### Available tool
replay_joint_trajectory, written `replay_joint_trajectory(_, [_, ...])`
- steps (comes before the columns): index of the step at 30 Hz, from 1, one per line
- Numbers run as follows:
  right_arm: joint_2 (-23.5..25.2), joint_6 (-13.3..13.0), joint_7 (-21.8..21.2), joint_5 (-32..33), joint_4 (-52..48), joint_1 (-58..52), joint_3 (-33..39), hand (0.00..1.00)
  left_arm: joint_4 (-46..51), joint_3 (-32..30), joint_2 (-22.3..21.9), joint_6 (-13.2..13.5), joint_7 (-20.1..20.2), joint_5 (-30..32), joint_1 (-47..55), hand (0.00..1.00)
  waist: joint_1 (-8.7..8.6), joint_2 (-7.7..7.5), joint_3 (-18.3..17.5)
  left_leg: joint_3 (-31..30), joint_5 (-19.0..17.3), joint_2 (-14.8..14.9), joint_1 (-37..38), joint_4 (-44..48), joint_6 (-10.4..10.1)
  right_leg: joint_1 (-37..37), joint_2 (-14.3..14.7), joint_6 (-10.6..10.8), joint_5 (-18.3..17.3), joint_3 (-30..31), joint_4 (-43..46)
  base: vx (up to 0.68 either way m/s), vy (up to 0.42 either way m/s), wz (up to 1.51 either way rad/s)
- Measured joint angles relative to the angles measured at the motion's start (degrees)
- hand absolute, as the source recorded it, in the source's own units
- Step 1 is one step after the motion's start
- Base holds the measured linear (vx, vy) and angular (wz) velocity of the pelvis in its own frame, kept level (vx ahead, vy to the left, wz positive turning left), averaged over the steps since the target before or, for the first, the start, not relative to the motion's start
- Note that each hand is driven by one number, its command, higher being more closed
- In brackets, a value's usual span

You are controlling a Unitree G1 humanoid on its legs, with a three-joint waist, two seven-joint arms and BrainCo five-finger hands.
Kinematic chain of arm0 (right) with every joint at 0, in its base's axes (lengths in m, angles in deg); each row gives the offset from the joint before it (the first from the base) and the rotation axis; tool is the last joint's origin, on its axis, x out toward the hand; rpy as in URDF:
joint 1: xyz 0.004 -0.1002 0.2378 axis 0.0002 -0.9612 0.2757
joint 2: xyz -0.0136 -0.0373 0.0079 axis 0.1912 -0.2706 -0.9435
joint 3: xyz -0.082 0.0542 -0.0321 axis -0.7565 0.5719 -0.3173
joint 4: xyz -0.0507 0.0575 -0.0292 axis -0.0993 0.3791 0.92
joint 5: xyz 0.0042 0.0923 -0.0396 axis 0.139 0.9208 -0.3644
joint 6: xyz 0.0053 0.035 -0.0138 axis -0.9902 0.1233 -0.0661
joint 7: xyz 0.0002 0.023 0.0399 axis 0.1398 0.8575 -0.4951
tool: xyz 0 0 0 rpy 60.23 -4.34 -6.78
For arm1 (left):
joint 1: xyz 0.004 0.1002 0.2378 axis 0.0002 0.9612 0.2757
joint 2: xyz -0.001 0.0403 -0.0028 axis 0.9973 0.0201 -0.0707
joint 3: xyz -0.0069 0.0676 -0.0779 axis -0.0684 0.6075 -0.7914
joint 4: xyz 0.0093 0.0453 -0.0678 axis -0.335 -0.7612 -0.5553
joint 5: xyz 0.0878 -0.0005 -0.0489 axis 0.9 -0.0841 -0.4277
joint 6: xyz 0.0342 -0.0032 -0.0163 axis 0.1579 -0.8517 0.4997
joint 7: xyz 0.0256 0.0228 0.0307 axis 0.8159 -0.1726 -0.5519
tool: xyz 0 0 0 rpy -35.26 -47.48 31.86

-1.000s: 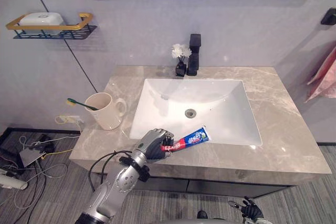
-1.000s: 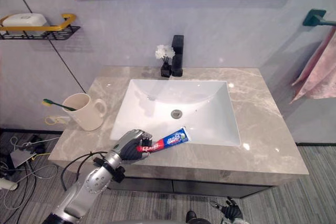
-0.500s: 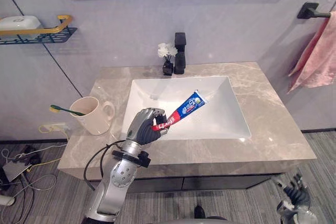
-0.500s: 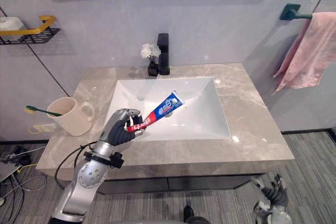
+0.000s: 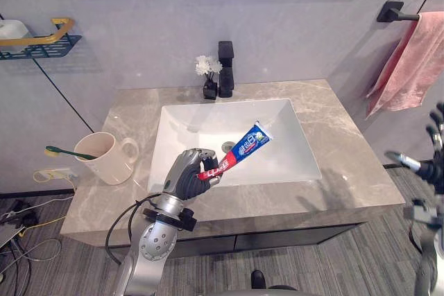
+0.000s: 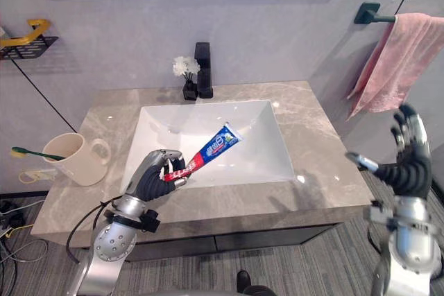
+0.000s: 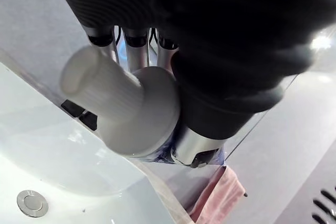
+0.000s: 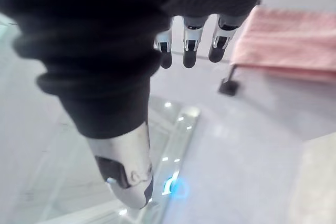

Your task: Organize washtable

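Now, left hand (image 5: 186, 175) had its fingers clamped on the capped end of the toothpaste tube (image 5: 250, 145), held tilted over the front of the sink (image 5: 208, 119), centre frame. Right hand (image 6: 411, 168), at right edge, had fingers spread and empty. Judged: tube light, soft and glossy, likely to squash or slip mid-body; the stiff shoulder by the cap is the better hold. Mug (image 5: 105, 161) stood centre left on the tabletop (image 5: 333, 126).

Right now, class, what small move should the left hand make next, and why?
Probably keep holding the toothpaste tube there for the right hand to grip its body: the left hand grips it by its cap end over the sink, and the empty right hand has come up on the right.
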Motion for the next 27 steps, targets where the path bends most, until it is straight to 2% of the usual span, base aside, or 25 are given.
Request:
replay_joint_trajectory(2, [0.0, -0.3, -0.1, 3.3, 0.0, 2.3, -5.8, 0.0, 0.8, 1.2, 0.0, 0.1, 0.0, -0.2, -0.3, 1.0, 0.35, 0.18, -0.1, -1.2, 0.0, -0.2, -0.6, 0.5, 0.0, 0.2, -0.3, 0.0, 0.0, -1.1, 0.0, -0.02, -0.002, 0.34])
replay_joint_trajectory(4, [0.4, -0.3, -0.2, 6.2, 0.7, 4.0, -10.6, 0.0, 1.3, 2.4, 0.0, 0.1, -0.2, -0.8, -1.1, 1.0, 1.42, 0.36, -0.2, -2.3, 0.2, -0.4, -0.6, 0.6, 0.3, 0.6, -0.5, 0.0, 0.0, -1.9, 0.0, -0.02, 0.0, 0.32])
replay_joint_trajectory(6, [2.0, -0.2, -0.6, 10.8, 2.0, 5.2, -16.2, 0.0, 1.3, 2.9, -0.3, 0.1, -1.2, -1.6, -2.6, 1.0, 2.11, 0.38, -0.2, -3.6, 0.7, -0.7, -0.7, 0.6, 0.6, 1.1, -1.0, 0.0, 0.0, -3.3, 0.0, -0.04, 0.002, 0.29])
replay_joint_trajectory(9, [4.8, 0.6, -0.6, 13.7, 3.4, 5.1, -20.7, 0.0, 1.4, 3.2, -0.7, 0.1, -2.8, -1.8, -3.3, 1.0, 2.79, 0.37, -0.2, -4.5, 1.1, -1.2, -0.7, 0.6, 0.9, 1.6, -1.5, 0.0, 0.0, -4.5, 0.0, -0.06, 0.018, 0.21])
replay_joint_trajectory(18, [9.0, 2.7, -2.0, 16.2, 7.5, 5.1, -28.6, 0.0, 1.4, 3.7, -1.7, -0.1, -7.1, -1.8, -4.1, 1.0, 2.91, -0.18, -0.6, -5.7, 1.8, -1.8, -1.5, 0.3, 1.1, 1.5, -2.3, 0.1, 0.0, -6.0, -0.2, -0.04, 0.009, 0.09])
replay_joint_trajectory(27, [11.2, 3.0, -2.8, 20.8, 12.3, 4.9, -32.6, 0.0, 1.4, 4.1, -3.8, -0.6, -9.2, -1.8, -6.3, 1.0, 2.89, -0.7, -0.9, -6.0, 2.1, -1.8, -1.5, 0.3, 1.1, 1.4, -2.3, 0.1, 0.1, -6.2, 0.0, 0.0, 0.0, 0.0])
